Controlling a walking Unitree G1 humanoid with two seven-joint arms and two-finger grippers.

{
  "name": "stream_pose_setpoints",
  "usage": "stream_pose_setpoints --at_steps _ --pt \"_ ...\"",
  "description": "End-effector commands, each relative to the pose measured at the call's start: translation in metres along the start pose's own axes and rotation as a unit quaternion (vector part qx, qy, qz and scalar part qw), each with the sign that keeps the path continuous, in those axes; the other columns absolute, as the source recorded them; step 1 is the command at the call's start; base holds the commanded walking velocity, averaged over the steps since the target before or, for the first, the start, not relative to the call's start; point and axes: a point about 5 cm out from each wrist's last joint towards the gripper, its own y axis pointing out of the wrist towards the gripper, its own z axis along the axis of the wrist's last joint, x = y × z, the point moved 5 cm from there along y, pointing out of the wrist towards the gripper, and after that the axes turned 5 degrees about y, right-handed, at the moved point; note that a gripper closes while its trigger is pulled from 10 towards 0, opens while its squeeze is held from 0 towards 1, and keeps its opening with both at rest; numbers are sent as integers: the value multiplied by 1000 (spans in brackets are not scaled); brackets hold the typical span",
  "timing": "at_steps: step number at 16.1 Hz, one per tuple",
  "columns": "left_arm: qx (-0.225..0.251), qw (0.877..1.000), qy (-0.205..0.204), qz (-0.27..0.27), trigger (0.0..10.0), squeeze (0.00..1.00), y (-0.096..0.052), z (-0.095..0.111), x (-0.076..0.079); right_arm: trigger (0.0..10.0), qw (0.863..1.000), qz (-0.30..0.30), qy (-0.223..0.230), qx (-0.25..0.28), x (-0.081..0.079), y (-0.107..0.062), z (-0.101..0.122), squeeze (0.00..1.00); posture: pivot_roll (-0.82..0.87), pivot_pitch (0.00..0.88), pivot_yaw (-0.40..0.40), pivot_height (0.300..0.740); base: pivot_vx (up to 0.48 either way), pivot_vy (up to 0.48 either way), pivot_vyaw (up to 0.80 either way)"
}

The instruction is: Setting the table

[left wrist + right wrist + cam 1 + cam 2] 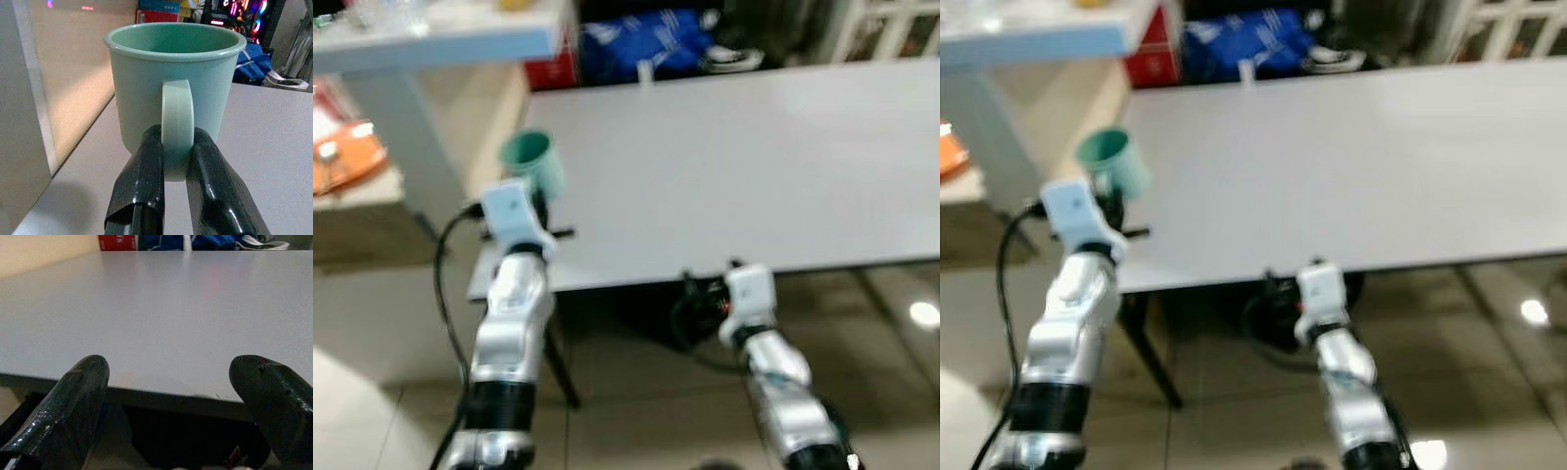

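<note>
Left arm raised, reaching forward over table's (754,166) near left corner; left gripper (177,161) clamped on handle of mug (171,83), one finger (142,181) each side. Mug upright, mouth up, just beyond fingertips, above tabletop. Right arm low, right gripper (181,396) at table's near edge, fingers spread wide, holding nothing; tabletop stretches ahead between them. Count: one green mug, one grey table, two arms.
</note>
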Motion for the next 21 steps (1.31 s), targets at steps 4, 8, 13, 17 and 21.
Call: stream_pose_setpoints --at_steps 4,8,13,17,21 --pt "3 1000 8 0 0 0 5 4 2 10000 1000 -1 -3 5 2 0 4 0 -225 0 134 740 266 -397 0" --pt "2 1000 6 1 0 0 7 4 3 10000 1000 -5 -3 15 5 0 10 0 -228 0 133 740 276 -389 0" --pt "-6 1000 5 -8 0 0 10 0 7 10000 1000 -11 -13 25 27 -22 29 0 -252 0 138 740 294 -376 0" --pt "-23 999 -5 -39 0 0 12 -7 21 10000 999 22 6 24 24 -27 45 0 -269 0 145 740 338 -278 0" --pt "-32 997 3 -64 0 0 14 -12 33 10000 993 120 5 -2 23 -21 79 0 -287 0 136 740 111 0 0"
